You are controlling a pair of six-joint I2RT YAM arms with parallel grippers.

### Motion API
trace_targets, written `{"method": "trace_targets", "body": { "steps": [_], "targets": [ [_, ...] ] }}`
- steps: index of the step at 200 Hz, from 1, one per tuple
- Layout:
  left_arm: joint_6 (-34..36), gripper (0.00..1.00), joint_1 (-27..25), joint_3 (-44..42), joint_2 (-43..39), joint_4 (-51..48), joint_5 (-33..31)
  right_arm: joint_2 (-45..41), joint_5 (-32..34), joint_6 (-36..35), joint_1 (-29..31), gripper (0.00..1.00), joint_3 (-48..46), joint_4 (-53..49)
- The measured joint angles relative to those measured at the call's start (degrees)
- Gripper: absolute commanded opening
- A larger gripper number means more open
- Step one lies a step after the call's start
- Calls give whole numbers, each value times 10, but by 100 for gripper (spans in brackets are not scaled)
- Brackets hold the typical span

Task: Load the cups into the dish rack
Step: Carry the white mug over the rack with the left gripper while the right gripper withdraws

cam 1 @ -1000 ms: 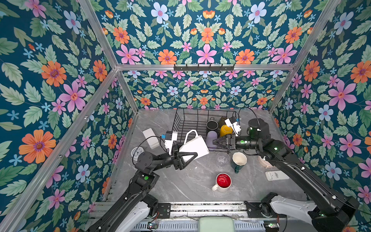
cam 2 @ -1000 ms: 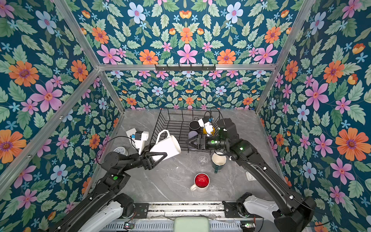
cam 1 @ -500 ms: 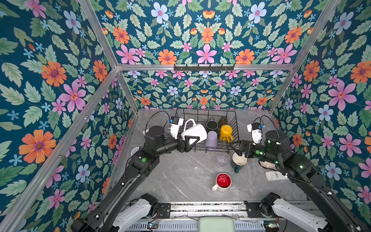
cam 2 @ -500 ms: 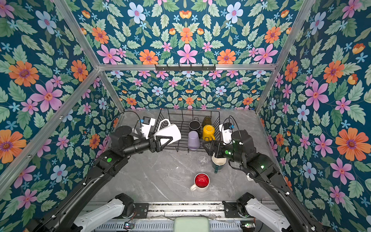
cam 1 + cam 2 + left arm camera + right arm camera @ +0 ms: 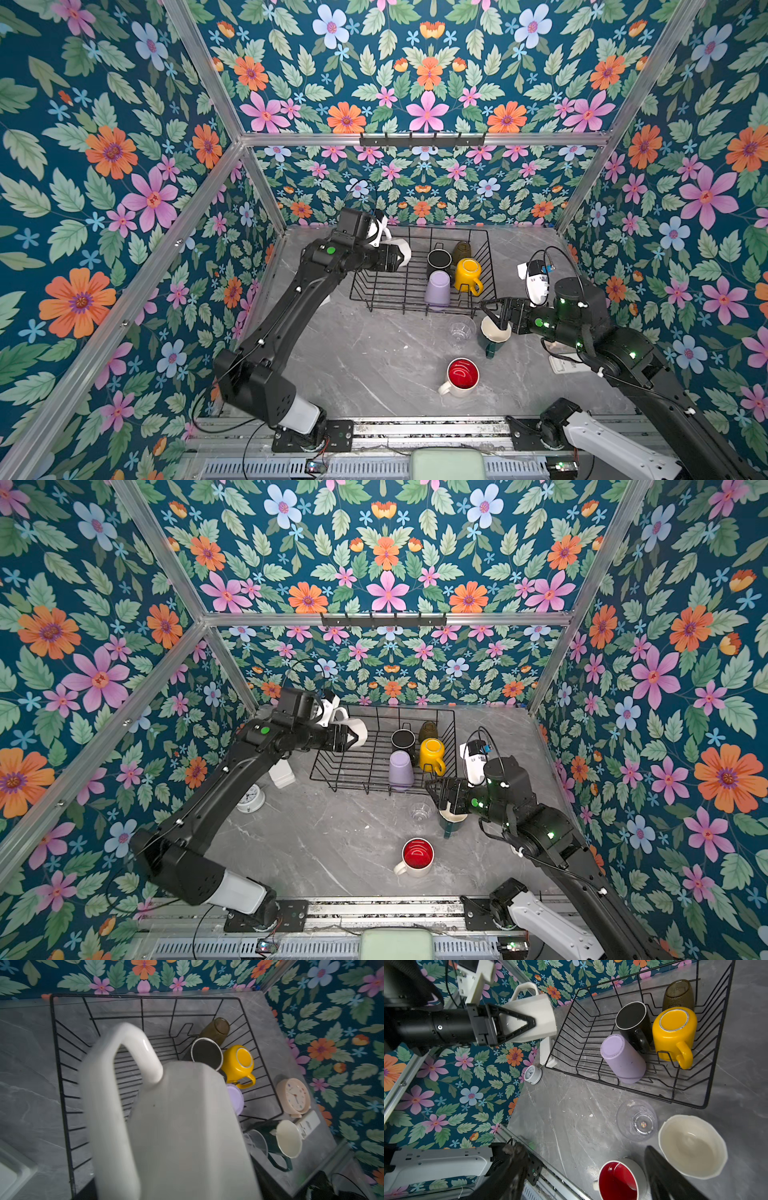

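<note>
Left fingers clamped the cream mug over the dish rack rim; released there, it might tip outside onto the surface. Right fingers gaped wide beside the dark green mug.

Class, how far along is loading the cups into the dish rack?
Done: amber tumbler, black mug, yellow mug and lilac tumbler in the black wire dish rack. In hand: the left hand holds the cream mug at the rack. Left: clear glass, dark green mug and white red-inside mug on the grey table; right hand open.
</note>
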Motion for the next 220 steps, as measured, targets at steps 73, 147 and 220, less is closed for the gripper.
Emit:
{"method": "trace_targets", "body": {
  "steps": [73, 147, 220],
  "targets": [
    [74, 0, 4, 223, 220, -122, -117, -35, 0, 0, 0, 88, -32, -16],
    [108, 0, 5, 298, 336, -160, -189, -54, -4, 14, 0, 89, -59, -14],
    [139, 0, 14, 353, 411, -164, -207, -75, -19, 45, 0, 89, -85, -1]
  ]
}}
